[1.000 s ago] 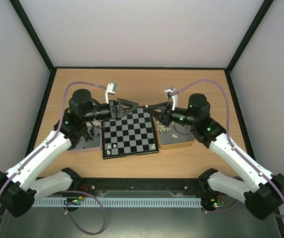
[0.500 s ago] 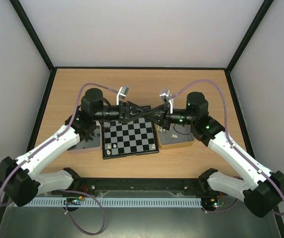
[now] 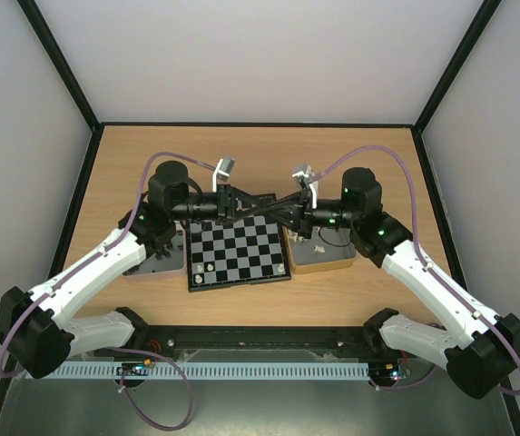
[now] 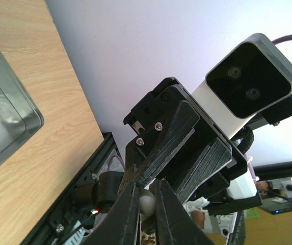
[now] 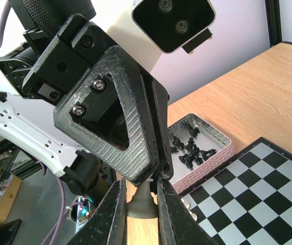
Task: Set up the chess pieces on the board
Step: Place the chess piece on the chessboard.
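Jaws: left jaws and right jaws both closed on one white chess piece (image 5: 141, 200). Location: over the far edge of the board (image 3: 238, 252).

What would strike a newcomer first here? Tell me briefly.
The left arm and right arm meet tip to tip above the far edge of the board, both sets of jaws pinching one cream-white piece. Beside the board, a tin holds loose black pieces.
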`<state>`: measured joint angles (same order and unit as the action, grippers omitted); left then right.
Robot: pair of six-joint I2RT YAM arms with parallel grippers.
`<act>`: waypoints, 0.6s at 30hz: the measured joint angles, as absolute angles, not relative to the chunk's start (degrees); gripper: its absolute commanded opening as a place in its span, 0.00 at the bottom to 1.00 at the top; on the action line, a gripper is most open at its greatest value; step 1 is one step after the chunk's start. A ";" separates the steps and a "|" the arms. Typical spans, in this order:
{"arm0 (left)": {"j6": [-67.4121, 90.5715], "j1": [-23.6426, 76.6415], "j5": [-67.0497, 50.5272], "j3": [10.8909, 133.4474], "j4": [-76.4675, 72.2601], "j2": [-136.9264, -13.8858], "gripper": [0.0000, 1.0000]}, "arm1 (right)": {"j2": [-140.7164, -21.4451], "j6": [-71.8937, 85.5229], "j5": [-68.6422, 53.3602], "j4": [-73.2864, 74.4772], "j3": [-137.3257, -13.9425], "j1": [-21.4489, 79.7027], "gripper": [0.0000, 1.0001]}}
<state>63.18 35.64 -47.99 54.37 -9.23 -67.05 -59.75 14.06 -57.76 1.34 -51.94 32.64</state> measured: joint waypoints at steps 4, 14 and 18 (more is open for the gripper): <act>62.96 35.68 -47.86 54.26 -9.32 -67.05 0.02 | -59.75 13.56 -57.56 1.67 -52.03 32.64 0.30; 54.06 36.01 -38.15 54.48 -1.23 -65.39 0.02 | -56.07 14.00 -52.42 3.81 -50.96 33.04 0.71; 47.81 36.25 -29.28 54.61 5.15 -64.05 0.02 | -52.03 15.66 -47.16 3.68 -49.71 33.04 0.72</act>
